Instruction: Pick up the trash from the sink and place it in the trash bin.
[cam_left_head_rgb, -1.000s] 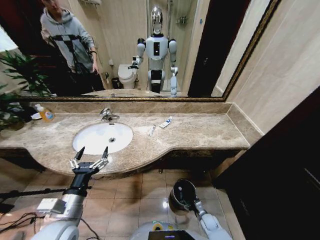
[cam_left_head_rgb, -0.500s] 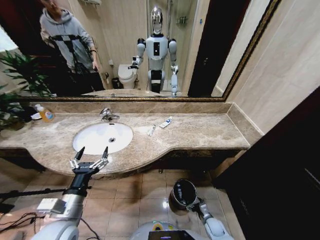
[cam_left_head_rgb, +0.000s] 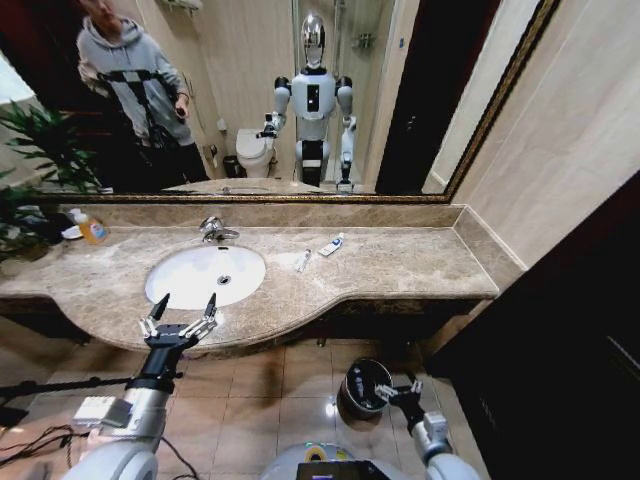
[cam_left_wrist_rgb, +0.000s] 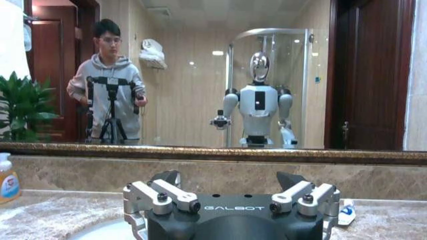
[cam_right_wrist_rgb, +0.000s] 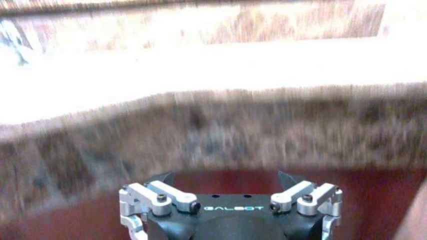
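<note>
The white oval sink (cam_left_head_rgb: 190, 280) is set in the brown marble counter. Two small white tubes of trash (cam_left_head_rgb: 303, 260) (cam_left_head_rgb: 331, 245) lie on the counter right of the basin, not in it; one tube (cam_left_wrist_rgb: 345, 212) also appears in the left wrist view. My left gripper (cam_left_head_rgb: 188, 300) (cam_left_wrist_rgb: 230, 180) hovers open and empty over the counter's front edge, just before the basin. The black trash bin (cam_left_head_rgb: 362, 385) stands on the floor below the counter. My right gripper (cam_left_head_rgb: 398, 392) (cam_right_wrist_rgb: 227, 177) is open and empty beside the bin's right rim, facing the counter's edge.
A chrome faucet (cam_left_head_rgb: 213, 230) stands behind the basin and a yellow soap bottle (cam_left_head_rgb: 92, 230) at the counter's back left, next to a plant (cam_left_head_rgb: 30, 170). A mirror runs along the wall behind. A dark cabinet (cam_left_head_rgb: 570, 340) closes off the right side.
My right gripper has risen from low down at the bin and turned up toward the counter. The left gripper has stayed put.
</note>
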